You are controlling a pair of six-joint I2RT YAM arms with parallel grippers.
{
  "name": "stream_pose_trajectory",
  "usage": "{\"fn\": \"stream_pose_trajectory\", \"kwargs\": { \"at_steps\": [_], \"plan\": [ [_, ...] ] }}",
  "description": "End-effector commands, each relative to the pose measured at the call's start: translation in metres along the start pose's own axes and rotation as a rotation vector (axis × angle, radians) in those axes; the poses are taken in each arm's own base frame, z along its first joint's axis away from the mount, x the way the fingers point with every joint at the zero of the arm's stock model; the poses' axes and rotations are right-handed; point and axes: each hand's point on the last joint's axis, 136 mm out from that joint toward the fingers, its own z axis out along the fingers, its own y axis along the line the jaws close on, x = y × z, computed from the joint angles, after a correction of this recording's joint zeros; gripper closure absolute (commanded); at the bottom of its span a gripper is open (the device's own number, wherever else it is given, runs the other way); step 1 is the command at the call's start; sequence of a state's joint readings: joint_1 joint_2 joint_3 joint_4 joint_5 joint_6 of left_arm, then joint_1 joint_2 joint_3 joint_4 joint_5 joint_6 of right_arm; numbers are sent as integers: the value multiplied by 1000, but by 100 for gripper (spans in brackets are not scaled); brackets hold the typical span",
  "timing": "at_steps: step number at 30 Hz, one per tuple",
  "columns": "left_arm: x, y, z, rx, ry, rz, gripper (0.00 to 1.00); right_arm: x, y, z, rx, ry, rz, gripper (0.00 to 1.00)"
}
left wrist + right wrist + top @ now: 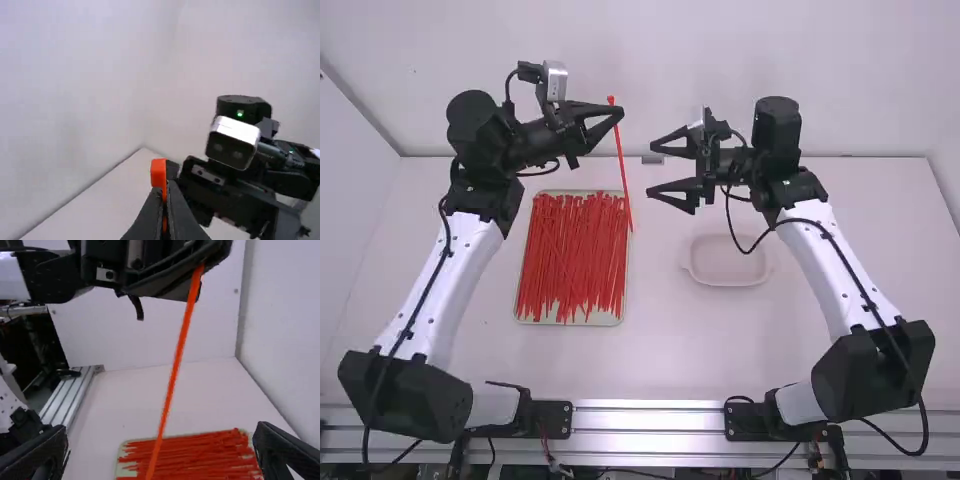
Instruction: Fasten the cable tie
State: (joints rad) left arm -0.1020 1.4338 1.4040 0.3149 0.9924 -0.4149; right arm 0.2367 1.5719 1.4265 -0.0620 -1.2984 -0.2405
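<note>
One red cable tie [623, 170] hangs from the left claw [616, 115], pinched at its head, above the tray's [617, 318] far right corner. The right claw [658, 170] gapes wide just right of the strap. The left wrist view shows the tie's square head, the right wrist view its long strap. The tray holds a heap of red ties [570, 260], too many to count. One white dish [730, 272] sits on the worktop right of the tray.

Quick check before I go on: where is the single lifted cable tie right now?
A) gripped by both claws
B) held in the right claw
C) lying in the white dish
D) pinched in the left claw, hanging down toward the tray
D: the left claw is shut on the cable tie near its top end, and the tie hangs toward the tray. The right claw stands open beside it.
</note>
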Motion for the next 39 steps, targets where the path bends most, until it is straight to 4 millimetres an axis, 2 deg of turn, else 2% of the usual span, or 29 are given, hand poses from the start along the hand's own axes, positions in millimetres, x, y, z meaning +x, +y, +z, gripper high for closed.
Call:
{"fn": "stream_pose_trajectory", "kwargs": {
  "at_steps": [1, 6, 9, 12, 15, 18, 21, 24, 26, 30, 36, 39],
  "plan": [
    [14, 31, 4, -68, 7, -25, 98, -1, -2, -6, 7, 6, -83, 2],
    [34, 65, 8, -91, 26, -111, 98, 26, -7, -13, 58, 83, -69, 2],
    [48, 82, 14, -98, 34, -170, 98, 37, -2, -12, 42, 115, -152, 2],
    [56, 95, 12, -120, 42, -213, 98, 38, 3, -7, 17, 117, -242, 2],
    [75, 113, 11, -138, 67, -308, 98, 38, 9, 1, -12, 117, -372, 2],
    [87, 120, 12, -153, 86, -389, 98, 38, 12, 5, -30, 115, -441, 2],
    [104, 130, 3, -204, 126, -503, 97, 38, 18, 12, -56, 110, -539, 2],
    [116, 131, 0, -225, 159, -599, 98, 38, 20, 15, -70, 105, -615, 2],
    [124, 120, 1, -185, 192, -696, 98, 38, 22, 17, -80, 101, -685, 2],
    [123, 93, 2, -63, 244, -913, 98, 34, 29, 18, -117, 57, -865, 2],
    [119, 89, 3, -54, 243, -1054, 98, 32, 32, 17, -135, 20, -1131, 2],
    [119, 88, 3, -65, 247, -1187, 98, 30, 32, 13, -134, -4, -1257, 2]
  ]
}}
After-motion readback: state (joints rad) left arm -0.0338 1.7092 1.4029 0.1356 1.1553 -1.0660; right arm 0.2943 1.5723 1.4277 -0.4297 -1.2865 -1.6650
